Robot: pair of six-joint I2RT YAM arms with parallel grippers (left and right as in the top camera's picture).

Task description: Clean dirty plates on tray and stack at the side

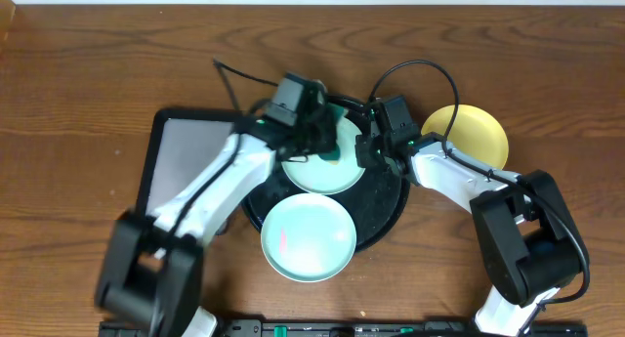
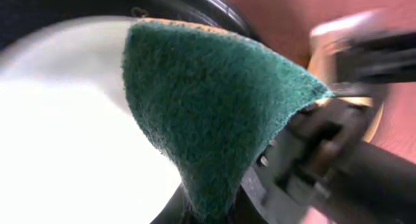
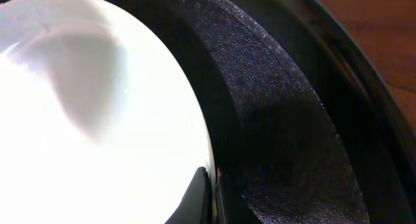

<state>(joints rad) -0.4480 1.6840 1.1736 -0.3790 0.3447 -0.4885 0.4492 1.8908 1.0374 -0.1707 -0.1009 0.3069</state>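
Observation:
The round black tray holds a mint-blue plate at its back. My left gripper is shut on a green sponge held above this plate. The left wrist view shows the sponge above the plate. My right gripper is at the plate's right rim. In the right wrist view one finger lies over the rim of the plate beside the tray floor. A second mint plate with a reddish smear lies over the tray's front edge. The yellow plate sits on the table to the right.
A rectangular black tray lies left of the round tray, partly under my left arm. Cables loop above the tray at the back. The wooden table extends left and behind.

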